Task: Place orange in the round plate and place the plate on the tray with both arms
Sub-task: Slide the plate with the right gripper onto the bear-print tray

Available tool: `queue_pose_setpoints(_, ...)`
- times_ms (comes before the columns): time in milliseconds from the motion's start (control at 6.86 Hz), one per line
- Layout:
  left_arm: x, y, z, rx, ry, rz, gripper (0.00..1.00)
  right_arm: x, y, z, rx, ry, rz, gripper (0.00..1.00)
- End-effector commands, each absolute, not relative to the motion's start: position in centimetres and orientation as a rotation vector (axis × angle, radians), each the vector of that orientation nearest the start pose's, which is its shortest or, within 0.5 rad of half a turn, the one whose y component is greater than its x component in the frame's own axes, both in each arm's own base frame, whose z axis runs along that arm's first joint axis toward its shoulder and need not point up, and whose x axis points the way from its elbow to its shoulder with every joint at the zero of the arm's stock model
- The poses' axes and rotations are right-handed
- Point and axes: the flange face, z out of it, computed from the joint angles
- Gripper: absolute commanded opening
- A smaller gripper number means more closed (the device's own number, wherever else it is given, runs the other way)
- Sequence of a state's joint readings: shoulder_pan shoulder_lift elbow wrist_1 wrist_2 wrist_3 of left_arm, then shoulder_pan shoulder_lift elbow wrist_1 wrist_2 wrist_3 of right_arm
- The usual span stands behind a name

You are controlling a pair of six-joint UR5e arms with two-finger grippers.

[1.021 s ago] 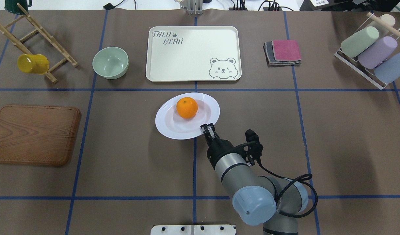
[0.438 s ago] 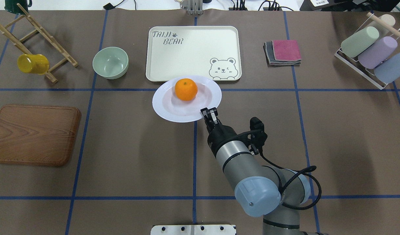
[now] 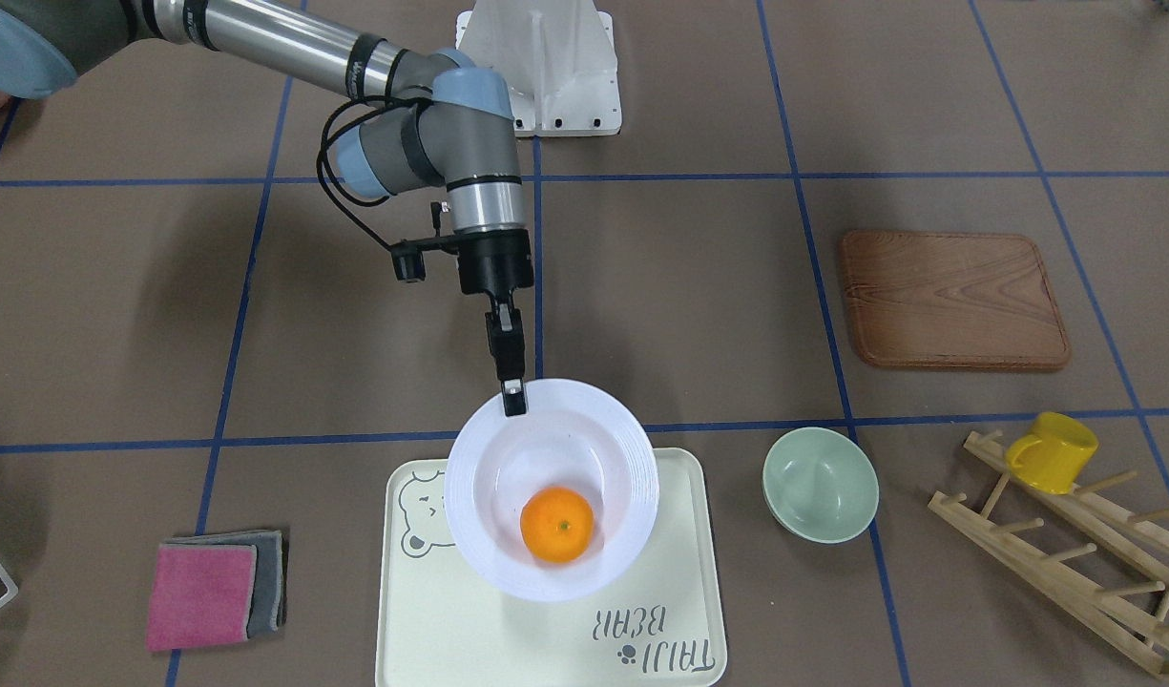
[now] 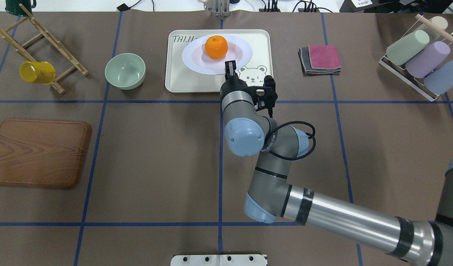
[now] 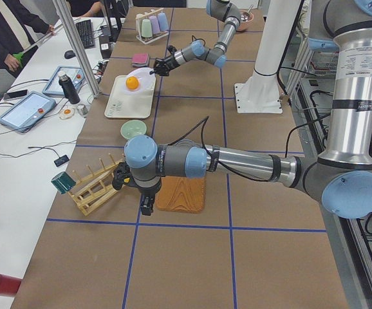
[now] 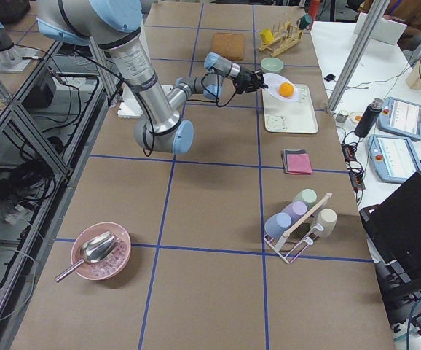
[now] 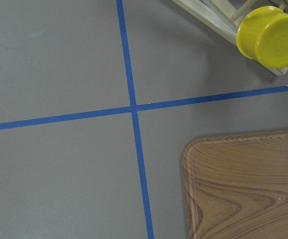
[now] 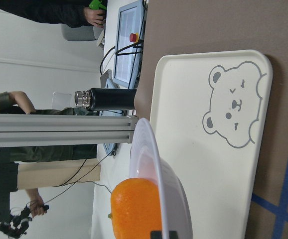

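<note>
The right gripper (image 4: 230, 68) pinches the near rim of the round plate (image 4: 196, 61). That rim hides one of its fingertips, and the wrist view cuts them off. Just beyond the fingers the orange (image 4: 216, 47) sits in the plate, which hangs above the tray (image 4: 182, 83) and covers part of its lettering. Bare tray lies on both sides of the fingers. The left gripper (image 5: 146, 206) shows only from the side, beside the wooden board (image 5: 181, 193); whether it is open cannot be told.

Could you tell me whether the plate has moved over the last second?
Yes. In the overhead view the plate went up, from the table below the tray to over it, hiding some lettering.
</note>
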State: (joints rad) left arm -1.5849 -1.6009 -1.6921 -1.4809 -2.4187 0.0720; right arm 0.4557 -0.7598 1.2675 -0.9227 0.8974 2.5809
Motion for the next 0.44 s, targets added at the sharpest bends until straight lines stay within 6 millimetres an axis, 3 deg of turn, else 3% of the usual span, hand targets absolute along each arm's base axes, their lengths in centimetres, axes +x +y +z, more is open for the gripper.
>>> queue_pose_setpoints(0, -6.6, -50.4, 56.8, 0.098, 0.846, 0.021, 0.99, -64.9, -57.2, 24.3, 0.329, -1.310, 1.673, 0.00)
queue_pose_setpoints(146, -6.5, -50.4, 56.7, 0.096, 0.845, 0.015, 0.99, -64.8, -57.7, 24.3, 0.283, -1.302, 1.650, 0.35)
queue_pose_setpoints(292, -6.5, -50.4, 56.6, 0.098, 0.845, 0.017, 0.99, -64.2, -57.3, 23.1, 0.282, -1.307, 1.583, 0.95)
